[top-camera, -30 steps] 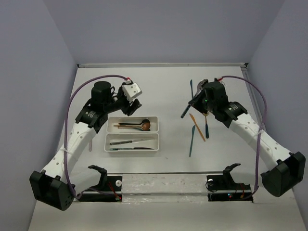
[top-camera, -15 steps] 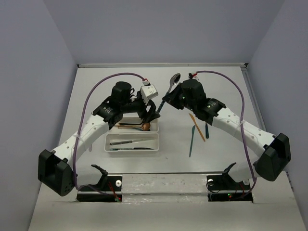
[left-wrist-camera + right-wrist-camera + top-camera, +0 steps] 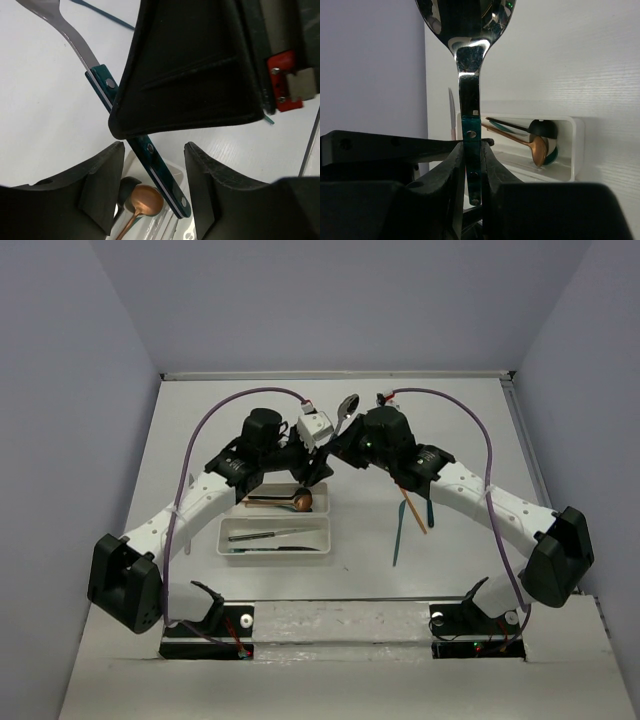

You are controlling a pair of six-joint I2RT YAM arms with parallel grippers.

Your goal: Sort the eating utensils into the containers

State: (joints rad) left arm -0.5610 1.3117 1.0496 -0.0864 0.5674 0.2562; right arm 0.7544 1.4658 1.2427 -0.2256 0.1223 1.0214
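Spoon pinched at its teal handle in right tool, silver bowl up, raised in air near far tray with copper spoon inside. Left tool spread open, fingers flanking same handle without touching. Near tray with more utensils; orange knife and teal utensil loose on counter to the right.

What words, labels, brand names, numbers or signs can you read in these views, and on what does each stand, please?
No readable text, number or sign appears in any view.
Teal-handled spoon: plain rivets only, no lettering.
Near white tray: no marking visible.
Red and grey fitting in the left wrist view: no legible writing on it.
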